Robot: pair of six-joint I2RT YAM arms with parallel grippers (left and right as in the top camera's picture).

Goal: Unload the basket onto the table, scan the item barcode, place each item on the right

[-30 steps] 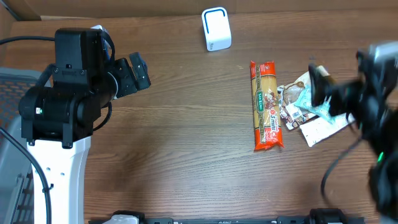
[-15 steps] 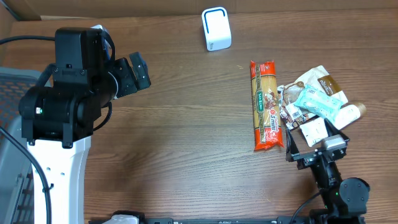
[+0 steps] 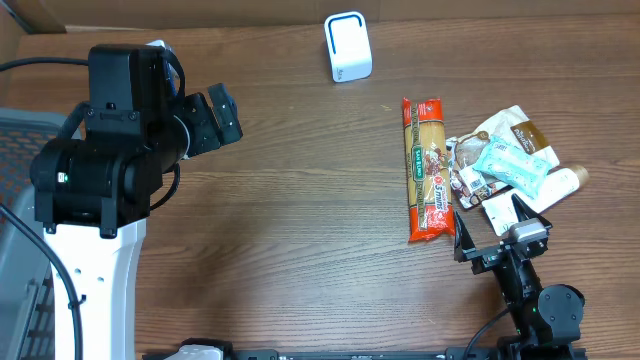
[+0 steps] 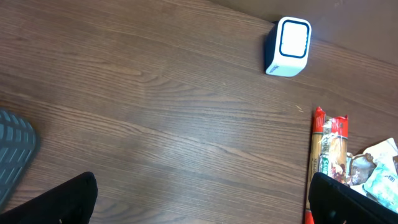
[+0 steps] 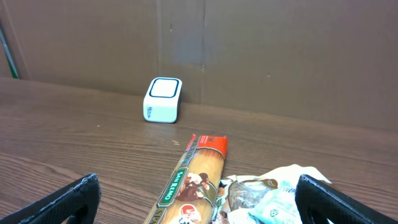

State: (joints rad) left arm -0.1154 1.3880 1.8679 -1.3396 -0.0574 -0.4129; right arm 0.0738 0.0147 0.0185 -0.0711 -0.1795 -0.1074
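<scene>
Where the overhead camera looks down, the pasta pack (image 3: 428,168) lies lengthwise on the table (image 3: 300,220), right of centre, with a pile of packets (image 3: 512,165) against its right side. The scanner (image 3: 348,46) stands near the far edge, well apart from both. The right claw (image 3: 490,228) sits at the near side of the pile, spread and empty. The left claw (image 3: 222,115) hangs over the table's left part, far from the pack.

From the left wrist, its fingers (image 4: 62,199) stand wide apart, holding nothing. Scanner and pack show beyond, and a grey ribbed thing (image 4: 12,149) lies at the left edge.

From the right wrist, the spread fingers frame the pack just ahead. The scanner stands farther back, before a cardboard wall (image 5: 249,50).
</scene>
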